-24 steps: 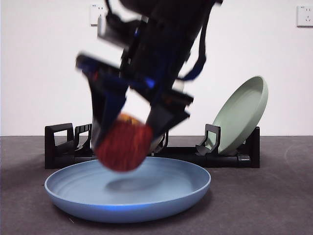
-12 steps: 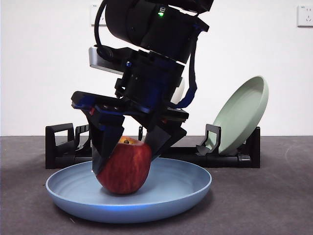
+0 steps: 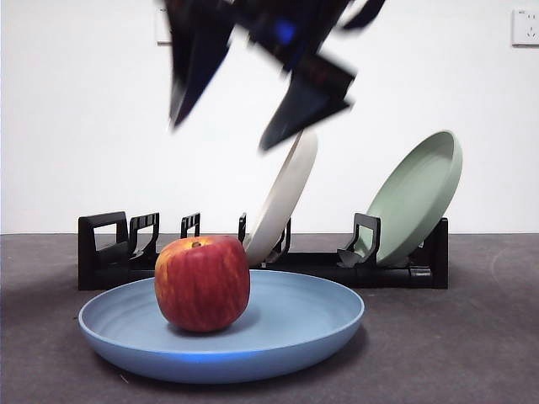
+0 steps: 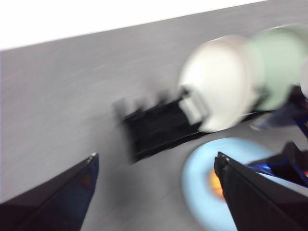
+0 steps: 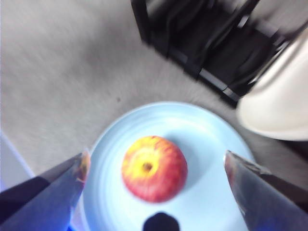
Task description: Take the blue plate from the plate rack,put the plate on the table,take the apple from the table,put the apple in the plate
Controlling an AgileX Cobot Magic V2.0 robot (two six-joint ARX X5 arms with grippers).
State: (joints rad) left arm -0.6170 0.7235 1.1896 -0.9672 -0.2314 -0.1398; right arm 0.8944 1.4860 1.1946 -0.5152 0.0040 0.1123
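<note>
Sitting upright in the blue plate (image 3: 286, 337) is the apple (image 3: 202, 283), stem up, a bit left of the plate's middle, red with a yellow patch around the stem. Nothing's touching it. The plate lies flat on the dark grey counter (image 3: 472, 353), toward the near side, just in front of the plate rack (image 3: 109, 252).

That rack runs left to right along the far side, with a cream-white plate (image 3: 282, 202) leaning in a middle slot and a sage-green plate (image 3: 417, 198) leaning at its right end.

Right pincer (image 5: 156, 166) hangs straight above the apple, well clear of it, jaws spread wide with nothing between them. From the front it's the dark blurry shape (image 3: 253, 76) at the top of the shot.

Left pincer (image 4: 156, 166) is off to the side, also wide open and holding nothing. Its view is pretty smeared, but you can make out the rack, both leaning plates and the blue plate beyond its jaws.
</note>
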